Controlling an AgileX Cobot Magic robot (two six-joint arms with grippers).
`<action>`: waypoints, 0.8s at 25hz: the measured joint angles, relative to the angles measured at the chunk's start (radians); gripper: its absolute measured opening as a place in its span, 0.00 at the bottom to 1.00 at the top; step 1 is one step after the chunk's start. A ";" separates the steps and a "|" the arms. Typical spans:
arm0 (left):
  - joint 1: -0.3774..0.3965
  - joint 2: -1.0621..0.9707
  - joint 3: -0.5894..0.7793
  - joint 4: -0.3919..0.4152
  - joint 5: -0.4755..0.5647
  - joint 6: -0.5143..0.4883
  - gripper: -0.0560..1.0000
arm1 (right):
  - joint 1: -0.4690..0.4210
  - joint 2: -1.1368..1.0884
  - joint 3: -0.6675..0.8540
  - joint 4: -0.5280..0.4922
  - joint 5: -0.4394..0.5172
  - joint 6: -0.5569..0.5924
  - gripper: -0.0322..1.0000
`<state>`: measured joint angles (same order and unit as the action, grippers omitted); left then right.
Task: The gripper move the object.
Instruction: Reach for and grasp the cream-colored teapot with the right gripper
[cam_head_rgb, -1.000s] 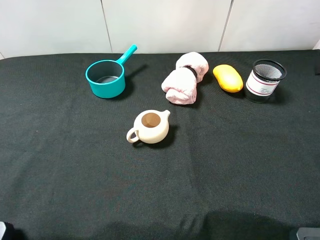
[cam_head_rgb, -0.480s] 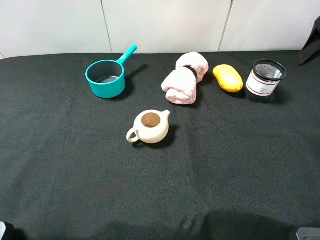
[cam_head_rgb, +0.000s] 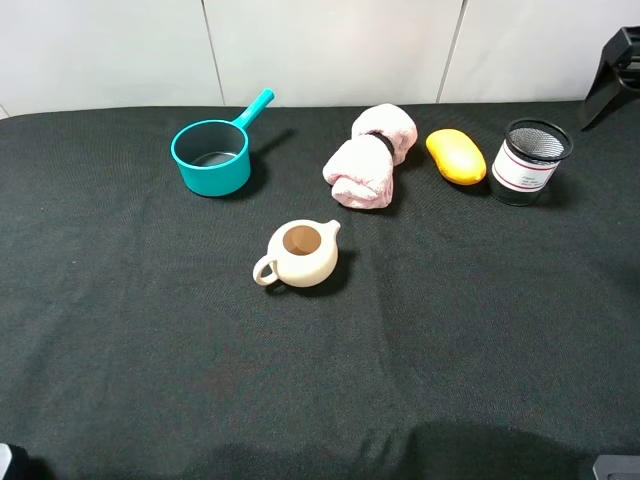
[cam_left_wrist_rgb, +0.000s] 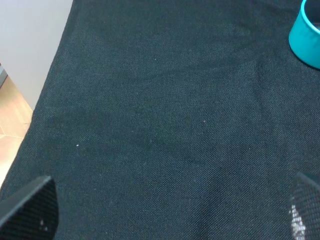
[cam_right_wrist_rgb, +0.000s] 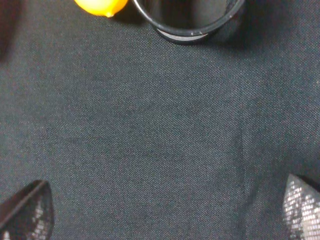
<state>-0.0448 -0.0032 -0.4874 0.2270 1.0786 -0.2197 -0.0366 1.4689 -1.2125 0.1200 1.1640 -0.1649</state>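
Note:
The cream teapot (cam_head_rgb: 300, 255) with a brown round top stands upright near the middle of the black cloth, with its loop handle toward the front left. No gripper is near it, and it shows in neither wrist view. A black part of the right arm (cam_head_rgb: 615, 62) shows at the top right edge. In the right wrist view my right gripper (cam_right_wrist_rgb: 165, 215) is open and empty over bare cloth. In the left wrist view my left gripper (cam_left_wrist_rgb: 167, 220) is open and empty over bare cloth near the table's left edge.
A teal saucepan (cam_head_rgb: 212, 157) stands at the back left; its wall also shows in the left wrist view (cam_left_wrist_rgb: 307, 35). At the back right are a pink rolled towel (cam_head_rgb: 370, 155), a yellow object (cam_head_rgb: 456, 156) and a black mesh cup (cam_head_rgb: 530, 160). The cup (cam_right_wrist_rgb: 190, 22) and the yellow object (cam_right_wrist_rgb: 100, 6) also show in the right wrist view.
The black right arm has come further into view at the top right edge, moving down and to the left. The teapot and the other objects have not moved.

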 joint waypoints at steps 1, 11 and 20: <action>0.000 0.000 0.000 0.000 0.000 0.000 0.91 | 0.004 0.001 0.000 0.003 0.000 -0.003 0.70; 0.000 0.000 0.000 0.000 0.000 0.000 0.91 | 0.178 0.019 0.000 -0.030 -0.009 0.050 0.70; 0.000 0.000 0.000 0.000 0.000 0.000 0.91 | 0.409 0.065 0.000 -0.033 -0.057 0.134 0.70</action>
<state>-0.0448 -0.0032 -0.4874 0.2270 1.0786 -0.2197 0.3720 1.5344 -1.2125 0.0866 1.1074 -0.0309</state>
